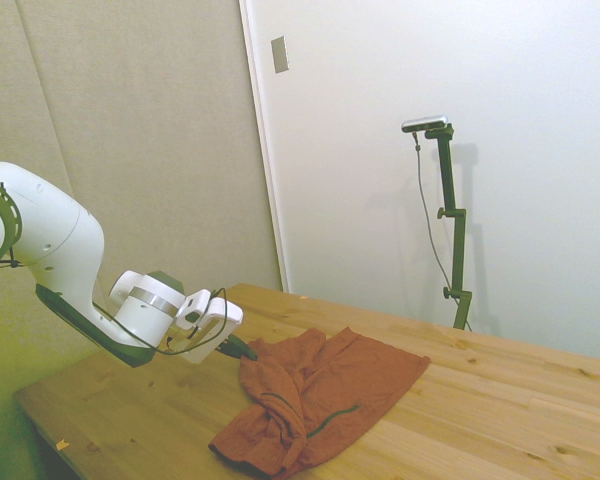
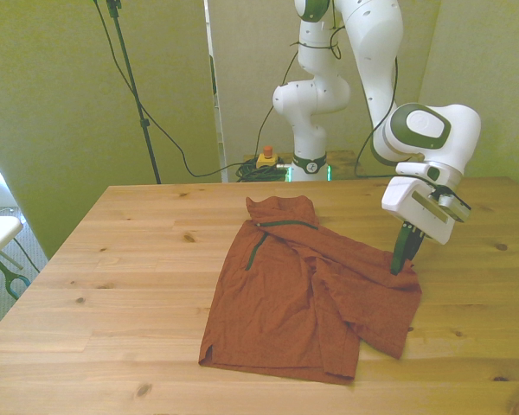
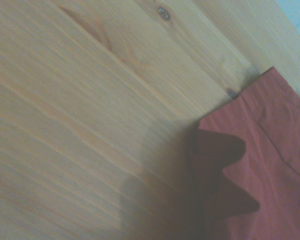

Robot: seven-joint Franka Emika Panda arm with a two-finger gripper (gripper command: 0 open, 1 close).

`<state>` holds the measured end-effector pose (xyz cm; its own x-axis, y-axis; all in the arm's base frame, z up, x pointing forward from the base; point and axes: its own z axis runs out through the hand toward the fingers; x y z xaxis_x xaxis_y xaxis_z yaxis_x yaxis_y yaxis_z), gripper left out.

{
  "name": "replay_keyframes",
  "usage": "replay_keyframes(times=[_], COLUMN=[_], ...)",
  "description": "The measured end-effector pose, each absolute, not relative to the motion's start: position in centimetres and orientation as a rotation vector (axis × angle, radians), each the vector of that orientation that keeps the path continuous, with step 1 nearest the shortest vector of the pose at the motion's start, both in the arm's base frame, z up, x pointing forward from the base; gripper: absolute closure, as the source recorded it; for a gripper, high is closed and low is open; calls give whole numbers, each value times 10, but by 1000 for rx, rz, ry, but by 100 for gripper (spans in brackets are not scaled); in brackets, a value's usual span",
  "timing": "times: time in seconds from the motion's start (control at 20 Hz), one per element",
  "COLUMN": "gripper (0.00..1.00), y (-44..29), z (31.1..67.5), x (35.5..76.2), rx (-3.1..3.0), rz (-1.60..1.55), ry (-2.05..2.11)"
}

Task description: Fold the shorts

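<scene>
Front view: the gripper (image 2: pixel 400 262) touches down at a corner of the rust-orange shorts (image 2: pixel 303 294) spread on the wooden table (image 2: pixel 138 259).
From the shorts, the white arm (image 2: pixel 415 130) stands toward the front view's right, its dark fingertips at the fabric's edge; whether they are spread or pinching cloth cannot be told. The shorts lie crumpled near the table's middle, one side folded over itself, a dark zippered slit (image 2: pixel 259 246) on the part nearest the robot's base. Wrist view shows a wavy orange hem (image 3: pixel 225 165) lying on bare wood.
</scene>
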<state>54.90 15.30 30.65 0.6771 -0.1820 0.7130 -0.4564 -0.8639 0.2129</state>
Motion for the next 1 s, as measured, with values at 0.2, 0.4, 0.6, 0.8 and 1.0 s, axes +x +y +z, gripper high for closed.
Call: replay_keyframes(times=[0.2, 0.4, 0.6, 0.8, 1.0], gripper=[100, 100, 100, 100, 100], y=[143, 124, 88, 48, 11], z=[344, 377, 406, 433, 442], x=[556, 563, 581, 600, 615], rx=[2492, 2465, 2432, 2403, 2360], rz=[1083, 1118, 1126, 1132, 1126], ry=[-550, -600, -691, -753, -791])
